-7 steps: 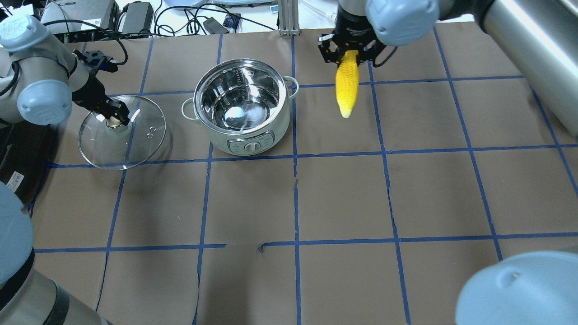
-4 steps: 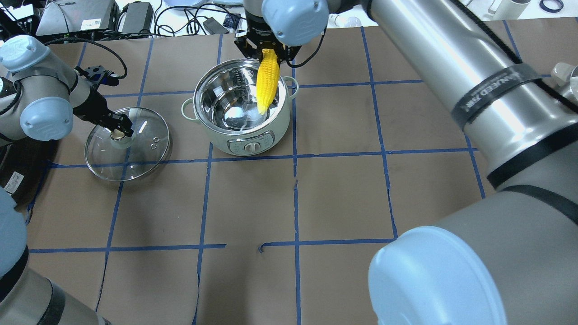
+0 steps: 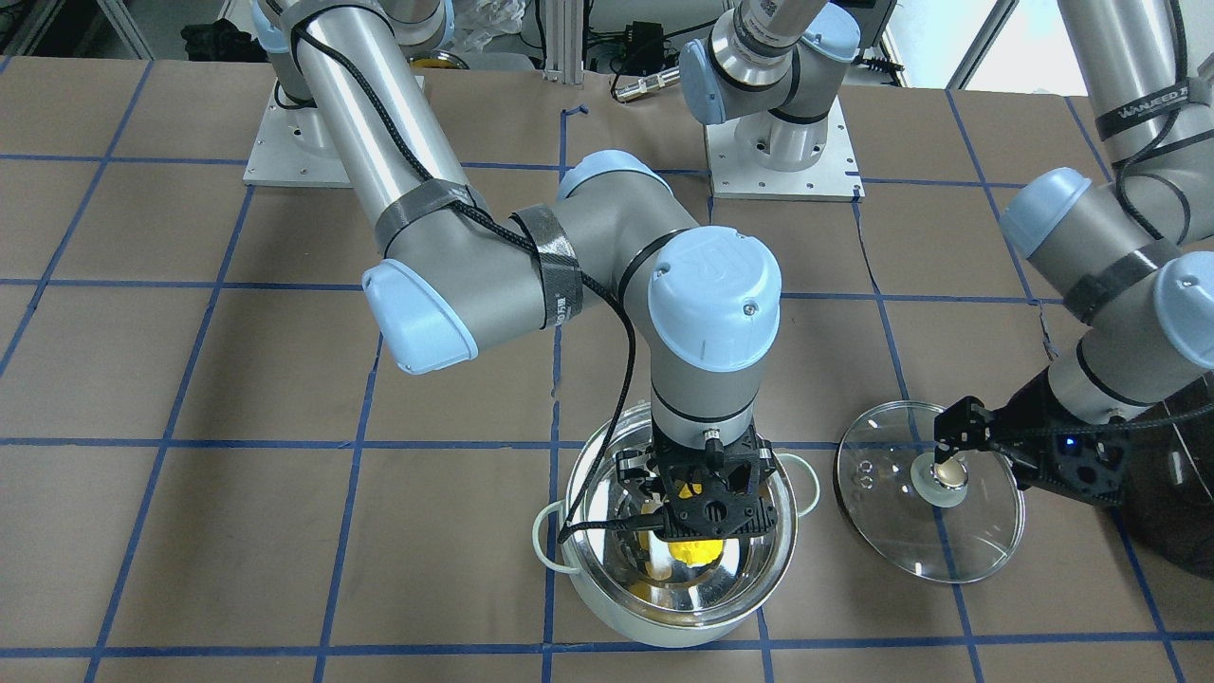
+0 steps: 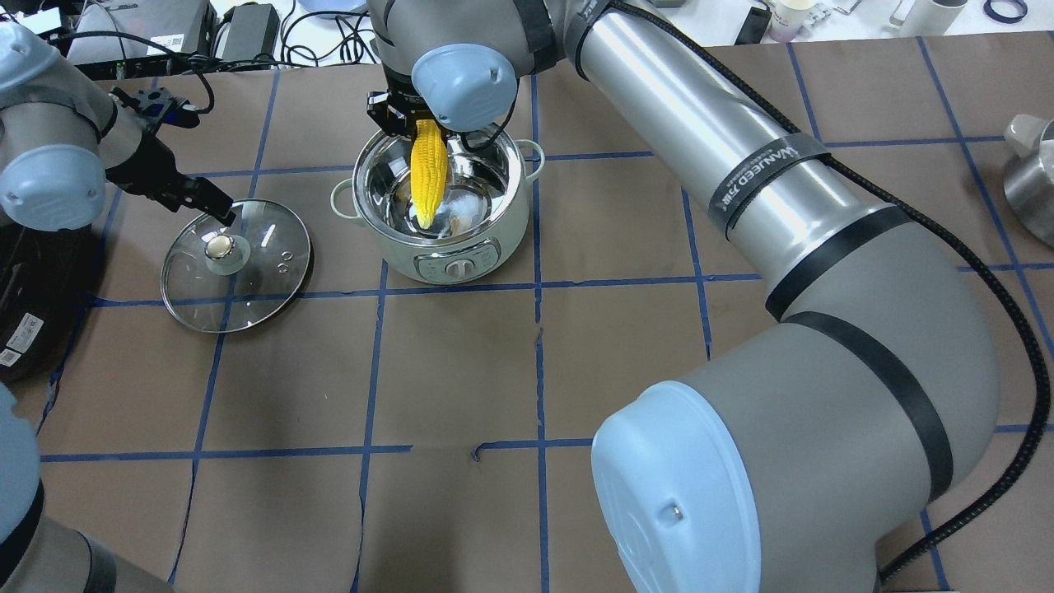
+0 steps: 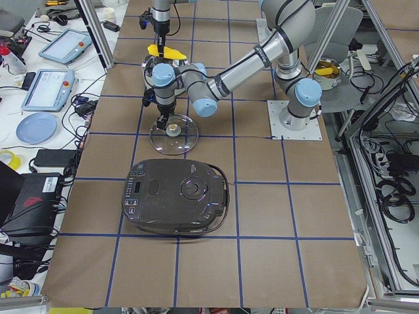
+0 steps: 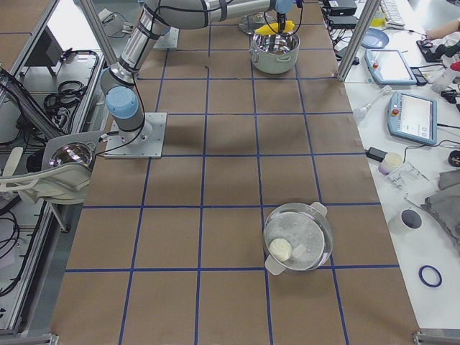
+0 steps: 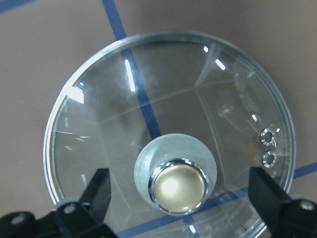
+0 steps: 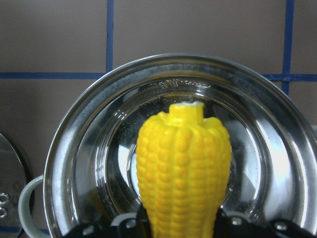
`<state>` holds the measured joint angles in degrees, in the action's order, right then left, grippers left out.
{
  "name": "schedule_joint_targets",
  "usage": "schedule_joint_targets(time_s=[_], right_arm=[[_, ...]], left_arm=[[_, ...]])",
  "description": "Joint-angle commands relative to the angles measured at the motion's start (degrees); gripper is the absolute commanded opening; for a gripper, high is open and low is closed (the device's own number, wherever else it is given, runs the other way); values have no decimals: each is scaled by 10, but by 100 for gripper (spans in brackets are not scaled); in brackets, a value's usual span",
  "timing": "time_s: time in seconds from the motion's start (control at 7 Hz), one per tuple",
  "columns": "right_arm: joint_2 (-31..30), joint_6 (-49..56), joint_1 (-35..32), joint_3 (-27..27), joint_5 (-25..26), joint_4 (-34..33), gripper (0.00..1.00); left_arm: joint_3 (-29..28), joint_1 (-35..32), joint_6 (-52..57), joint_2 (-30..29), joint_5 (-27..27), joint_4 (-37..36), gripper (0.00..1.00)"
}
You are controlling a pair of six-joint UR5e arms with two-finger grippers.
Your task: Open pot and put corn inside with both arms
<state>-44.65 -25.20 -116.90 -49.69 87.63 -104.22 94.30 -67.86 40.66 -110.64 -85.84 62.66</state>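
The pot (image 4: 494, 239) stands open on the table, also seen in the front view (image 3: 580, 555) and the right wrist view (image 8: 64, 163). My right gripper (image 4: 422, 130) is shut on the middle of the yellow corn (image 4: 430, 177), which hangs about level over the pot's opening, not yet inside; the corn also shows in the right wrist view (image 8: 183, 168) and the front view (image 3: 692, 550). The glass lid (image 4: 255, 280) lies flat on the table left of the pot. My left gripper (image 7: 178, 173) is open, with its fingers (image 7: 96, 191) wide on either side of the brass knob (image 4: 219, 245) and apart from it.
A large black appliance (image 5: 177, 204) sits on the table on the left arm's side, beyond the lid. A second steel pot (image 6: 298, 237) with pale items stands far off on the right arm's side. Cables (image 4: 329, 33) lie past the table's far edge.
My right arm carried the corn left from beside the pot to over it and lowered it towards the pot. My left gripper set the lid down, let go of the knob and opened.
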Motion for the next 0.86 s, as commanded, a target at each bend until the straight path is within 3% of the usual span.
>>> schedule_joint_targets(time_s=[0.0, 0.29, 0.43, 0.57, 0.71], right_arm=[[11, -4, -2, -14, -1, -8, 18], [15, -4, -2, -32, -1, -47, 58], [14, -4, -2, -32, -1, -48, 85], [11, -13, -1, -30, -2, -47, 92], [-9, -6, -1, -30, -1, -45, 92]], left_arm=[[-82, -3, -4, 62, 2, 183, 100], [-104, -7, -15, 131, 10, 276, 100], [-106, -10, -30, 171, 10, 324, 100], [-103, -20, -45, 199, 10, 342, 100], [-102, -57, -108, 211, 10, 360, 100]])
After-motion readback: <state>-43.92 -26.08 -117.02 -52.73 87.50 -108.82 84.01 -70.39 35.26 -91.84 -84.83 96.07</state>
